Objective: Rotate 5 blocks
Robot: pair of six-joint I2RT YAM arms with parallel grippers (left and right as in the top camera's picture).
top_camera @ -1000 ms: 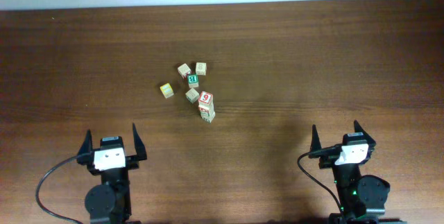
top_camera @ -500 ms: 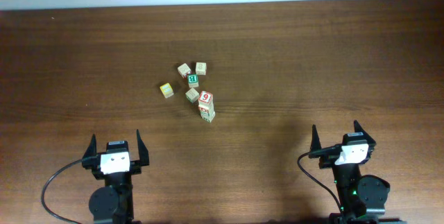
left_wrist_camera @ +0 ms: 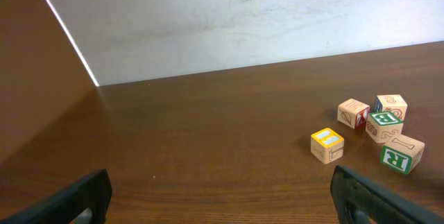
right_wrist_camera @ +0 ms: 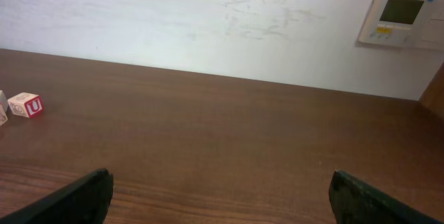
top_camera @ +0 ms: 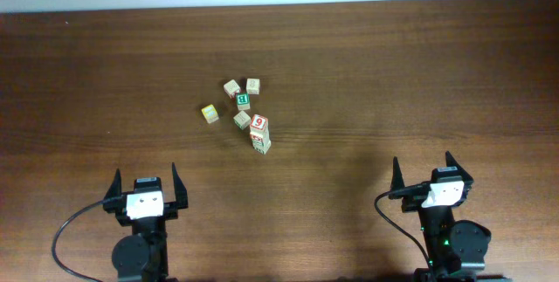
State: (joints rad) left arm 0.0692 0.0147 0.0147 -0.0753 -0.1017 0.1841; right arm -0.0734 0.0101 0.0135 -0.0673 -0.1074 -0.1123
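Left pincer (top_camera: 146, 173) and right pincer (top_camera: 422, 160) gape empty; the blocks (top_camera: 259, 124) lie clustered, most letters too small overhead.

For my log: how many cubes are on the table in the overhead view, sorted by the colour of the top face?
Yellow-top cube: 1
Dark green-top cube: 1
Red-top cube: 1
Pale-top cubes: 4
Total: 7
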